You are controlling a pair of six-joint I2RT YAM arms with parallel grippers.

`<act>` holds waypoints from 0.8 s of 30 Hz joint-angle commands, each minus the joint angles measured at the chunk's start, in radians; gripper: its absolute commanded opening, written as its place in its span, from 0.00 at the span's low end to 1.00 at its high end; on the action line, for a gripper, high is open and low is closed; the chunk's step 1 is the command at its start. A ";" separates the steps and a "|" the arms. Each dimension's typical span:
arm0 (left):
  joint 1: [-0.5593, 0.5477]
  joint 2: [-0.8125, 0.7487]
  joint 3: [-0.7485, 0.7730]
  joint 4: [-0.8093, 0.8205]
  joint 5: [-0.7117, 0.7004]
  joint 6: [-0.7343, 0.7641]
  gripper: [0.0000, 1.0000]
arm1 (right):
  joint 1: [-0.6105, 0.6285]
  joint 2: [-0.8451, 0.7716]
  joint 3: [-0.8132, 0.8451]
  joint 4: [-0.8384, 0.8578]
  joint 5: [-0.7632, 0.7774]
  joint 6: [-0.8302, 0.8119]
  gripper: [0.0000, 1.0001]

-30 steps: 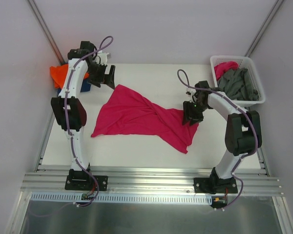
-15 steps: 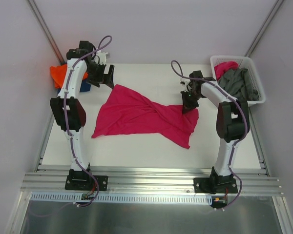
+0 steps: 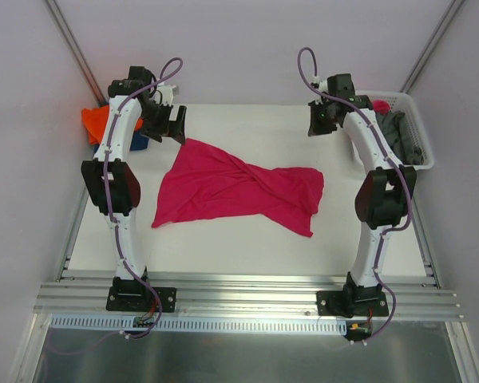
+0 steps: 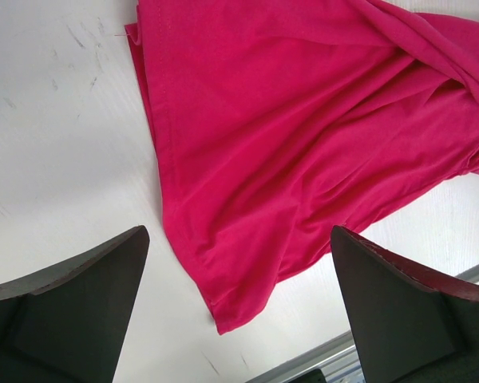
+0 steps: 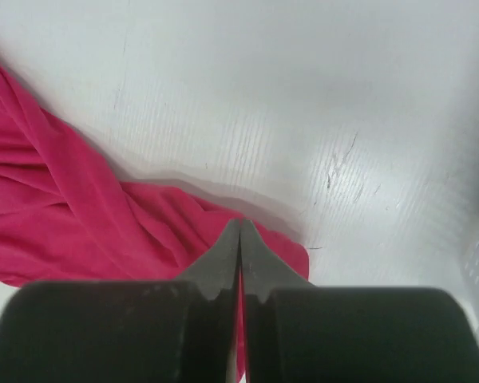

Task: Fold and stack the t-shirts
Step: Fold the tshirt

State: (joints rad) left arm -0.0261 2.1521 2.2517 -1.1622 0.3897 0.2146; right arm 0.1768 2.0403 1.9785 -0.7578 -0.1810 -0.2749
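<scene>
A: Right gripper [image 3: 322, 121] has left the cloth's end and swung up to the far edge, just beside the basket [image 3: 415, 166]. Its fingers?
B: Pressed together, holding nothing. The magenta t-shirt [image 3: 231, 187] lies twisted mid-table [image 3: 247, 235], well apart from them.
A: And the left gripper [image 3: 166, 124]?
B: Unmoved, fingers [image 4: 88, 271] spread wide above the shirt's far-left corner.
A: The others?
B: Grey t-shirts [image 3: 403, 134] sit in the basket. An orange t-shirt [image 3: 93, 121] and a dark blue one [image 3: 140, 142] lie off the far-left corner.
</scene>
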 commanded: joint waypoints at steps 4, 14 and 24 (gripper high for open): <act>-0.001 -0.072 -0.009 -0.007 -0.008 -0.012 0.99 | 0.015 -0.017 -0.050 -0.046 -0.017 0.025 0.53; -0.011 -0.095 -0.027 -0.005 -0.006 -0.014 0.99 | 0.038 -0.342 -0.674 -0.101 -0.113 0.135 0.47; -0.018 -0.086 -0.014 -0.005 0.006 -0.020 0.99 | 0.043 -0.463 -0.837 -0.061 -0.110 0.154 0.42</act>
State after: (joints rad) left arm -0.0292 2.1181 2.2288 -1.1599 0.3847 0.2062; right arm 0.2180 1.6047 1.1664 -0.8330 -0.2787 -0.1463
